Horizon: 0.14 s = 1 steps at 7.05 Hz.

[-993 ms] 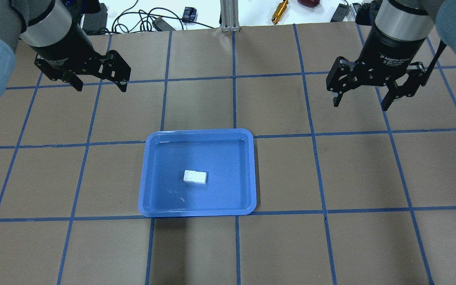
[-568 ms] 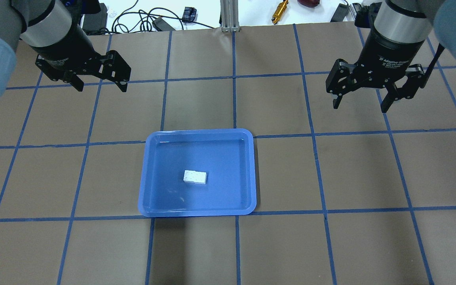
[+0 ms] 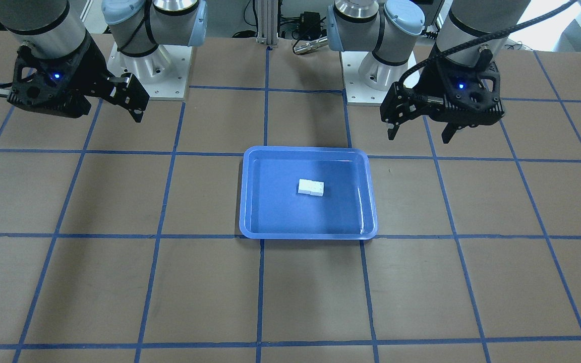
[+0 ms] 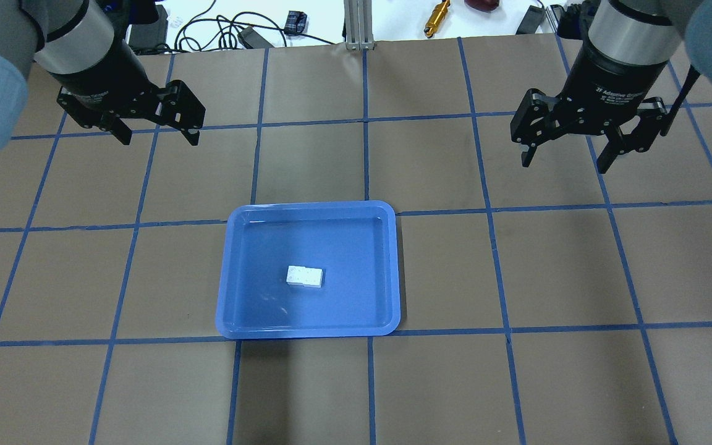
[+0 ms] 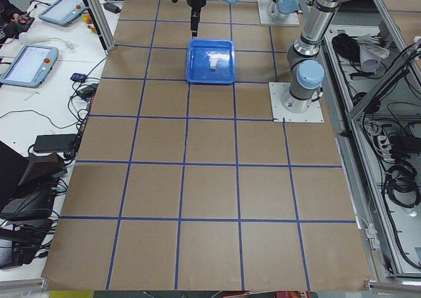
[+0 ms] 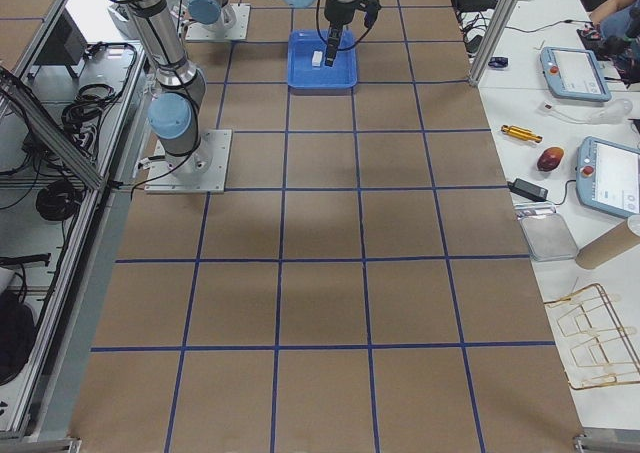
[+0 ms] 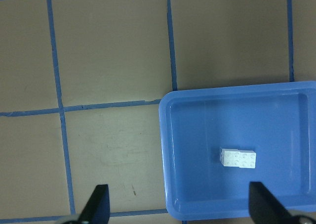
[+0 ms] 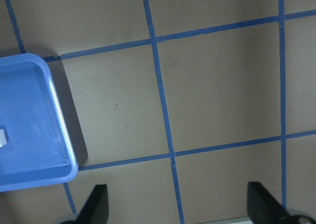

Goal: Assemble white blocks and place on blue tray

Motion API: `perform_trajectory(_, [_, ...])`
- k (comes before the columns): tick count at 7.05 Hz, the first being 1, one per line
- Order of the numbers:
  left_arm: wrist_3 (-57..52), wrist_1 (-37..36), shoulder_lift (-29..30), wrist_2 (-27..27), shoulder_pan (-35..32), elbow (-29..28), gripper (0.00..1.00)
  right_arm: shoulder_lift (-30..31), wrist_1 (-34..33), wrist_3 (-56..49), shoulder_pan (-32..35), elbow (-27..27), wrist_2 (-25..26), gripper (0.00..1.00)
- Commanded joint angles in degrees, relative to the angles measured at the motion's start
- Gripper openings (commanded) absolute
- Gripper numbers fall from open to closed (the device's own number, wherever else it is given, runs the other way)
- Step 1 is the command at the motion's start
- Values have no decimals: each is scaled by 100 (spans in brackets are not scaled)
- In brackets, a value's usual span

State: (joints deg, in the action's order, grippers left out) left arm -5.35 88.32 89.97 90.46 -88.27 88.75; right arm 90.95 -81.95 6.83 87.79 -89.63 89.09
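The two white blocks [image 4: 305, 277] are sitting joined as one short bar, studs facing up. The bar is lying flat on the floor of the blue tray [image 4: 308, 332], roughly at its middle and clear of the rim, its long side running left to right, slightly skewed. The glossy, round-cornered tray is resting level before me, a touch left of centre.

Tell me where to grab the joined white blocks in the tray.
Pinch the white blocks across the narrow width, on the two long side faces, coming straight down. The bar lies flat, studs up, mid blue tray, well clear of its rim.
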Motion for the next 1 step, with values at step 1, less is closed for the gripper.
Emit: perform_trajectory(1, [-1,106,47,-11,3,-147,100,11,-5,3,1,16,-5,100])
